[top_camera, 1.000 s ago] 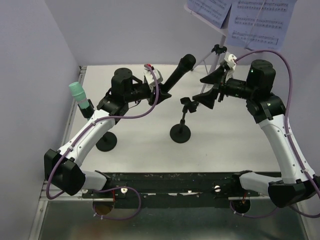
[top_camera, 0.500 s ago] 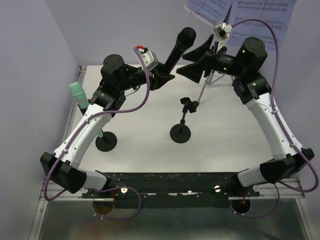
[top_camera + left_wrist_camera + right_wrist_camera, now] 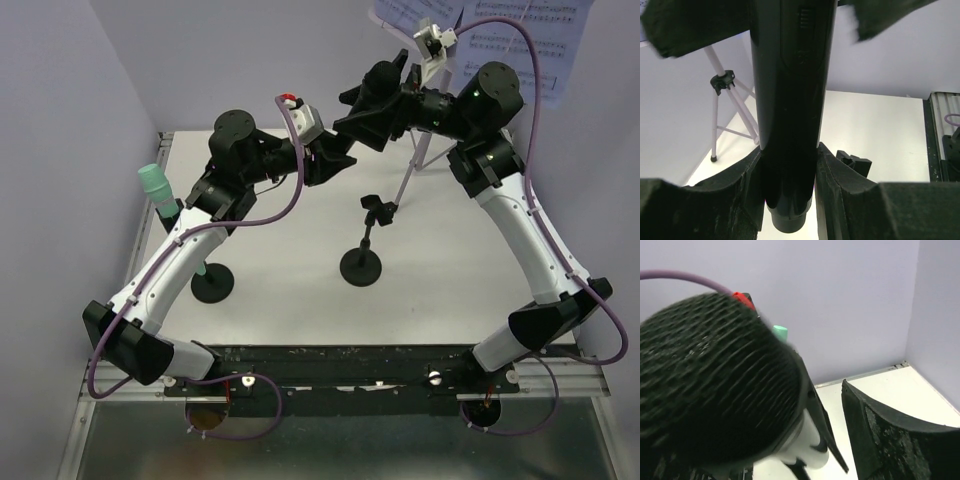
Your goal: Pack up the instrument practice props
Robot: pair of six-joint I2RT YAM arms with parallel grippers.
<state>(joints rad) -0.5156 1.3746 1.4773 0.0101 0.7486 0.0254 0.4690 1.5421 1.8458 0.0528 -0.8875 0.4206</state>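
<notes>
My left gripper (image 3: pixel 332 160) is shut on the handle of the black microphone (image 3: pixel 790 90), which it holds up in the air, slanting up to the right. Both fingers (image 3: pixel 840 185) press the handle's lower end. My right gripper (image 3: pixel 372 108) stands open around the microphone's mesh head (image 3: pixel 715 385), and a gap shows between the head and its right finger (image 3: pixel 885 440). The mint-green microphone (image 3: pixel 153 184) sits in a short black pole at the left. The other pole (image 3: pixel 362 262) stands bare at mid-table. The silver tripod (image 3: pixel 412 165) carries sheet-music pages (image 3: pixel 520 40) at the back right.
Lilac walls close in the table at the left and back. The round base (image 3: pixel 212 284) of the left pole sits near my left arm's forearm. The bare pole's clip (image 3: pixel 855 162) shows below the held microphone. Purple cables loop above both wrists.
The left arm lifted the black microphone higher and toward the back. The right arm rose and swung left, bringing its jaws around the microphone's head, and they have narrowed a little.
</notes>
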